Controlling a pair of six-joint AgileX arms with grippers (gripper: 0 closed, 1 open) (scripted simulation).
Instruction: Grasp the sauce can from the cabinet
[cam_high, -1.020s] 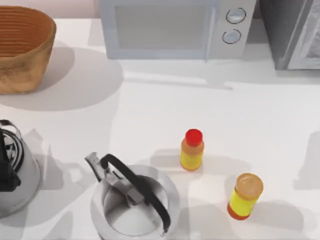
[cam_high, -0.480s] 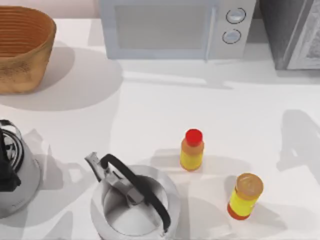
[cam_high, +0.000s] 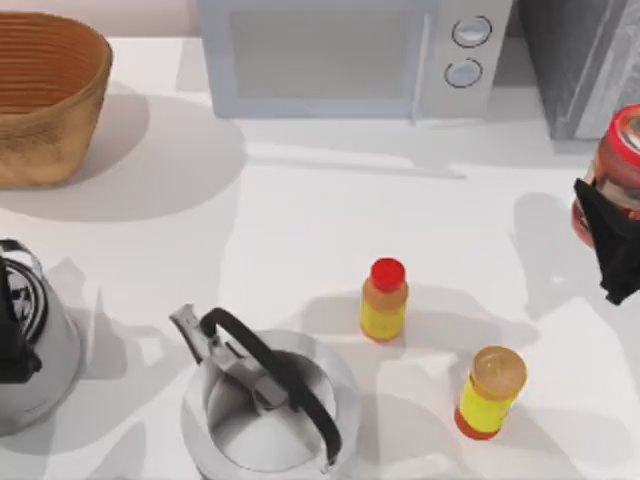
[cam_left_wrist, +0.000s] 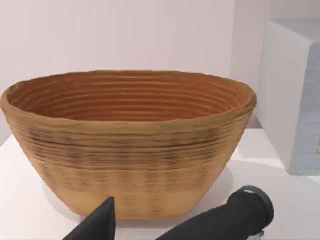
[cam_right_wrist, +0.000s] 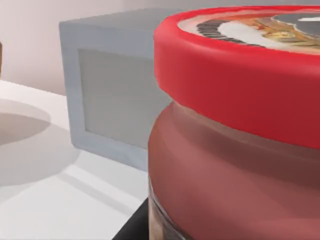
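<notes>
The right gripper (cam_high: 612, 255) has come in at the table's right edge, closed around the can (cam_high: 618, 160); left jaws' state can't be told

The sauce can (cam_high: 618, 170) has a smooth, matt red top that looks like plastic and a glossier reddish side, held in the matt black right gripper (cam_high: 612, 250). The basket (cam_left_wrist: 127, 145) looks woven, with a rough ribbed tan wall. The kettle (cam_high: 270, 405) has a smooth silvery metal-like body and a black matt handle, and the table (cam_high: 300, 230) is smooth white.
</notes>
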